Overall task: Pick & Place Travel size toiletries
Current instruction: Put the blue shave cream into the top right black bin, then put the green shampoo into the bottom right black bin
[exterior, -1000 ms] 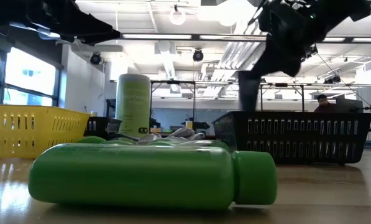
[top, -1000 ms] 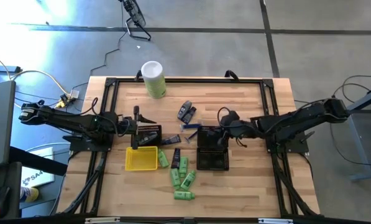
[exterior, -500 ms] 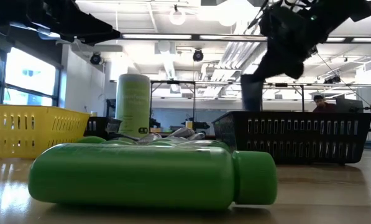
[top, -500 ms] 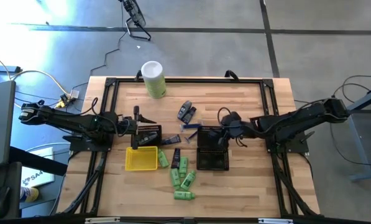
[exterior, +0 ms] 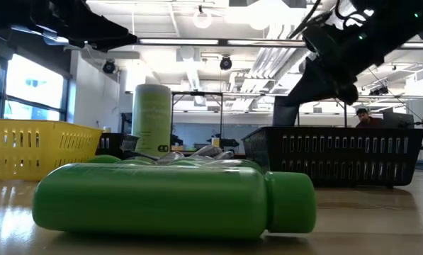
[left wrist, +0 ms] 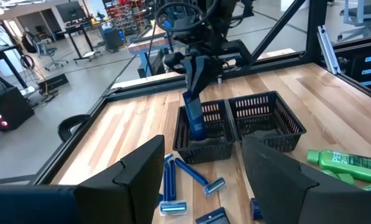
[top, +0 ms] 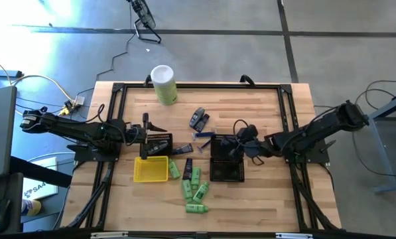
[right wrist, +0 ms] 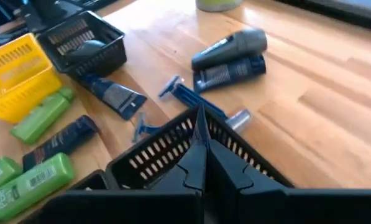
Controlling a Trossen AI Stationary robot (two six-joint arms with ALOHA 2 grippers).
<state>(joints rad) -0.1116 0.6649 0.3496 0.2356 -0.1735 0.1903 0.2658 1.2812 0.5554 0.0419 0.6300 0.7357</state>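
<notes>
A blue tube [left wrist: 194, 116] hangs upright in the right hand [left wrist: 196, 68], pinched at its top end, with its lower end down inside the far compartment of the black mesh basket [left wrist: 269, 115] in the middle of the bench [top: 264, 192]. From above, that right hand [top: 239, 143] sits over the basket's [top: 226, 174] upper half, its arm reaching in from the right edge.

The rest of the toiletries lie scattered on the wood to the left of that basket. A cluster of green bottles [top: 194, 188] lies below and between the two baskets; one of them fills the foreground of the low view [exterior: 176, 199], lying on its side. A dark tube [top: 188, 164] lies among them, and two more dark tubes [top: 198, 119] lie side by side further up the bench. Blue razors [top: 201, 137] rest just beside the basket's upper left corner.

The left hand [top: 146, 132] hovers with its fingers spread apart and empty over a smaller black basket [top: 162, 142], which sits just above a yellow tray [top: 151, 169]. A tall pale-green canister [top: 164, 84] with a white lid stands near the far edge.
</notes>
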